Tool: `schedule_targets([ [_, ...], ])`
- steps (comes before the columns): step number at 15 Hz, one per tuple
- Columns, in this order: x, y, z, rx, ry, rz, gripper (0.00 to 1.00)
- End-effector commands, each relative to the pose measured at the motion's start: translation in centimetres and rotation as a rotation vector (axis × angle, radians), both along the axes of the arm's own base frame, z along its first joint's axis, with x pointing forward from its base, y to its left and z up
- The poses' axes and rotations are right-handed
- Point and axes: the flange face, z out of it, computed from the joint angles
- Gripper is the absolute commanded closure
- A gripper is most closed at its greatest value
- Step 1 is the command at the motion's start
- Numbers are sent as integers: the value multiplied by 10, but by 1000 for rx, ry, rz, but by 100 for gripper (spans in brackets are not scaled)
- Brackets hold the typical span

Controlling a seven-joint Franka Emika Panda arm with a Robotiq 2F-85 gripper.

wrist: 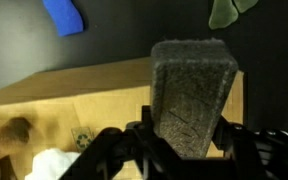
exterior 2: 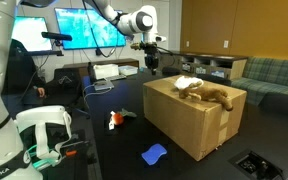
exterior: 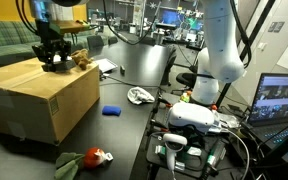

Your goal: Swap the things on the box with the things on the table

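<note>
A cardboard box (exterior: 39,95) (exterior 2: 189,125) stands on the black table. My gripper (exterior: 52,55) (exterior 2: 151,62) (wrist: 187,140) is over one corner of the box top, shut on a dark grey speckled block (wrist: 189,80). A brown plush toy (exterior: 82,60) (exterior 2: 216,95) (wrist: 4,140) and a white thing (exterior 2: 187,83) (wrist: 49,165) lie on the box. On the table lie a blue object (exterior: 111,111) (exterior 2: 155,154) (wrist: 62,15) and a red and green plush toy (exterior: 84,158) (exterior 2: 117,118) (wrist: 229,10).
A white crumpled thing (exterior: 139,95) lies on the table beyond the blue object. A white robot base (exterior: 219,60) with cables stands beside a laptop (exterior: 279,100). Monitors (exterior 2: 84,30) and a couch (exterior: 4,40) stand behind.
</note>
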Motion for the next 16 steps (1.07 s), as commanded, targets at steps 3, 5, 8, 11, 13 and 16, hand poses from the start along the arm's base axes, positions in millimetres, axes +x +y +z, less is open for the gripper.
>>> schedule_targets([
  [3,-81,-22,-39,41,135,52,69],
  [5,-107,-27,-72,46,183,87,69],
  [8,-153,-36,-135,14,244,129,69],
  [11,-193,-36,-198,24,263,169,69],
  [13,-214,-33,-240,29,248,172,69],
  [16,-229,-28,-275,72,221,166,69],
])
